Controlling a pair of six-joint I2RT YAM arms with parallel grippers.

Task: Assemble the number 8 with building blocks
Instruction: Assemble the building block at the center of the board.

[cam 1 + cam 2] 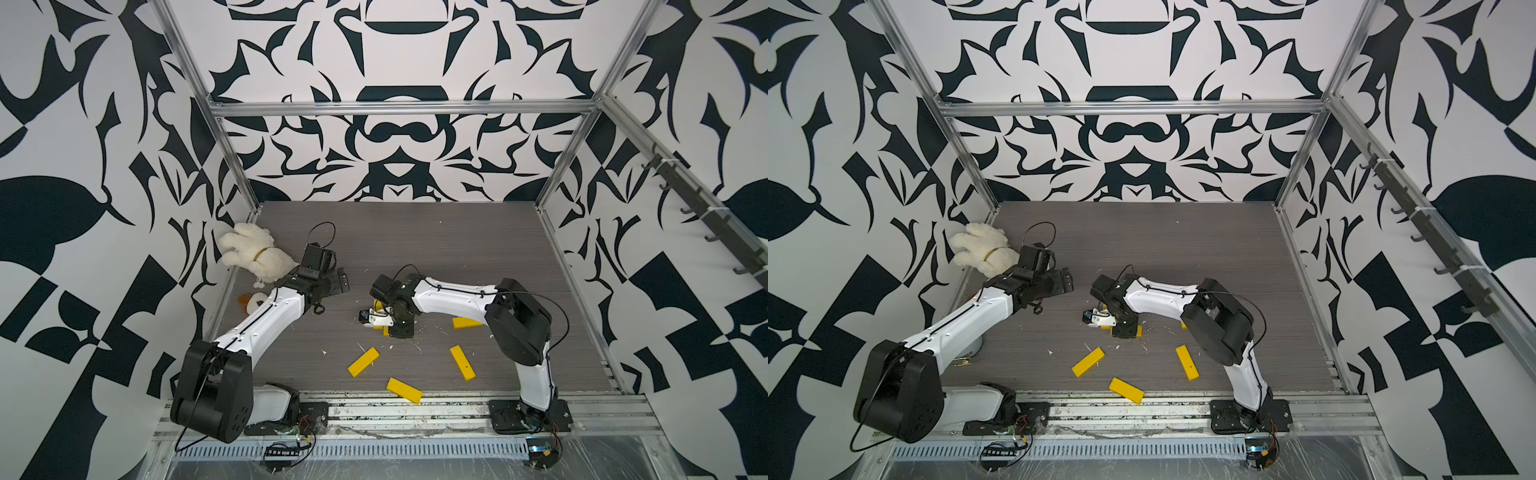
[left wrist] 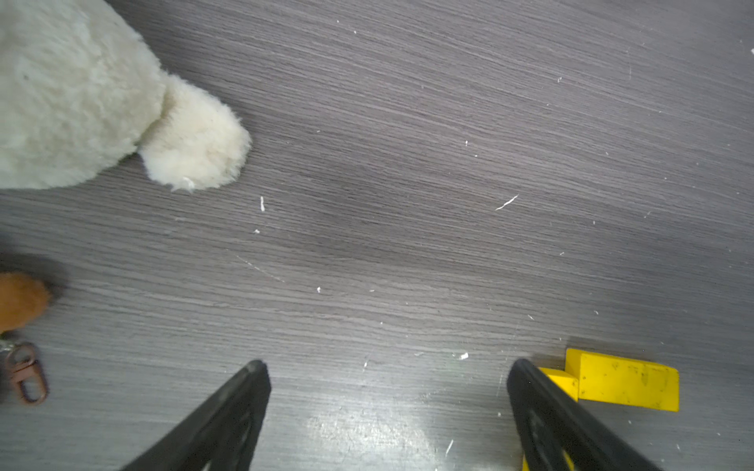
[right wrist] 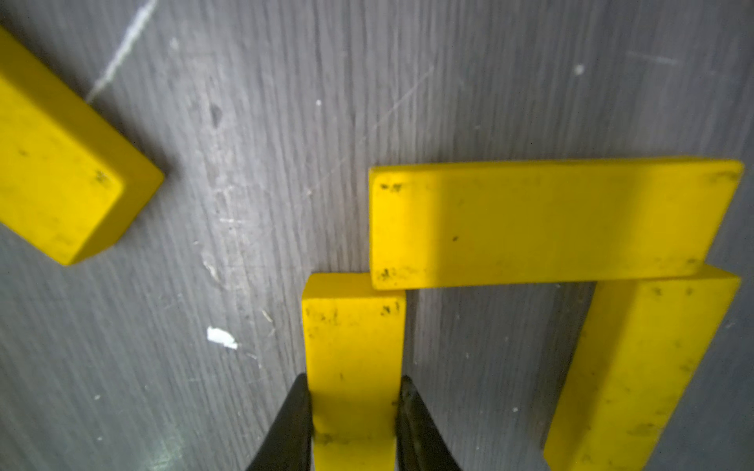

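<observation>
Right wrist: yellow bar (image 3: 353,346) lengthwise in right pincer (image 3: 354,383), crossbar (image 3: 546,222) perpendicular

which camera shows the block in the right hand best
The right wrist view: the block sits close up, pinched in the right hand, its end at the corner of a crosswise block. In both top views the arm hides nearly all of it. The left wrist view shows yellow blocks, but whether this one, I cannot tell.

The grey wood-grain tabletop (image 1: 415,249) spreads beneath and beyond the right claw (image 3: 354,391), flecked with white scraps (image 3: 222,338). White walls (image 1: 395,54) with bold black shapes rise behind and beside it, framed by silver metal rails (image 1: 399,108). Dark hooks (image 1: 712,237) line the wall to its right.
</observation>
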